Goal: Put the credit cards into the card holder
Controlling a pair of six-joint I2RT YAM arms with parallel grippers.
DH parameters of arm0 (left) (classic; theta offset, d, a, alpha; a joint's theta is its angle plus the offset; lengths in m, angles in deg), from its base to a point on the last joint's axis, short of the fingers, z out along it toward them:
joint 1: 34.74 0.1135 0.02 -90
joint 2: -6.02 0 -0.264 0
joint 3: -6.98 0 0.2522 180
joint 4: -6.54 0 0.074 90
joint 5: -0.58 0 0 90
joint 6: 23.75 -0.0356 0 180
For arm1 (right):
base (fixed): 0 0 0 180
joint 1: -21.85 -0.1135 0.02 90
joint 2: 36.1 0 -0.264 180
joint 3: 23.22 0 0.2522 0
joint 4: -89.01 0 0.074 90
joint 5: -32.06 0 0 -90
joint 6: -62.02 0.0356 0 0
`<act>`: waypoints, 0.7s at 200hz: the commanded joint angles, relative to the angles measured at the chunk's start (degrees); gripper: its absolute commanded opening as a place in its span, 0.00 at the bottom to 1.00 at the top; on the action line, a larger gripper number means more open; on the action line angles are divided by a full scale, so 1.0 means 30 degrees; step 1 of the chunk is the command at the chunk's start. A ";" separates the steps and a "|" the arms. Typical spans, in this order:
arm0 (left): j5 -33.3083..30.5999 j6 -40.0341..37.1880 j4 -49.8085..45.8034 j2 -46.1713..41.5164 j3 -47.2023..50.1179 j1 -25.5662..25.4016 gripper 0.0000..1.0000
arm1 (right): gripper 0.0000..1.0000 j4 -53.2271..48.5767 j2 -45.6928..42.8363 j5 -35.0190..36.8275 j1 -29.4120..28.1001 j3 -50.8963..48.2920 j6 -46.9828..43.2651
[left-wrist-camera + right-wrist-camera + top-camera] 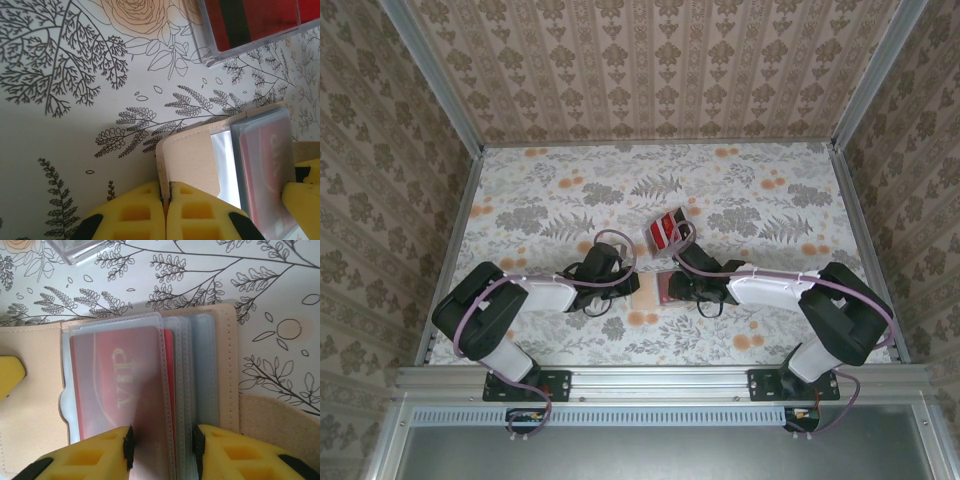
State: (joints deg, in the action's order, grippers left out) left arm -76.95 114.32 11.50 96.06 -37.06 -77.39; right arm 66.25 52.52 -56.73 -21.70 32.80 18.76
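The tan card holder point(648, 291) lies open on the floral table between my two grippers. My left gripper point(166, 187) is shut on the edge of its tan flap point(192, 155). In the right wrist view the card holder point(227, 365) shows several clear sleeves, and a red credit card point(115, 380) marked VIP sits inside the front sleeve. My right gripper point(162, 450) stands open, its fingers apart above the sleeve stack. More red credit cards point(663, 232) sit in a clear box point(250, 45) just beyond the card holder.
The floral tablecloth point(550, 200) covers the table, with patterned walls on three sides. The clear box point(75, 251) stands close to the far edge of the card holder. A yellow finger of the other gripper shows at the left edge point(7, 375).
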 commanded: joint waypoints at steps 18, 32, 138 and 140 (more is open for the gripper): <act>-0.0118 0.0133 -0.0717 0.0916 -0.0448 -0.0195 0.00 | 0.40 0.2141 -0.0333 -0.3142 -0.0592 0.1595 0.0223; -0.0021 0.0248 -0.0651 0.0911 -0.0400 -0.0181 0.00 | 0.41 0.2098 -0.0582 -0.3260 -0.0630 0.1758 0.0298; 0.0075 0.0145 -0.0667 0.1236 -0.0669 -0.0196 0.00 | 0.42 0.1968 -0.0583 -0.3203 -0.0582 0.1733 0.0187; 0.0065 0.0161 -0.0694 0.1222 -0.0660 -0.0174 0.00 | 0.42 0.1913 -0.0577 -0.3133 -0.0574 0.1748 0.0175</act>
State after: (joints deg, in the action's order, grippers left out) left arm -77.59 114.30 11.72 97.70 -38.62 -77.39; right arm 71.37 49.65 -64.90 -23.20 36.69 18.74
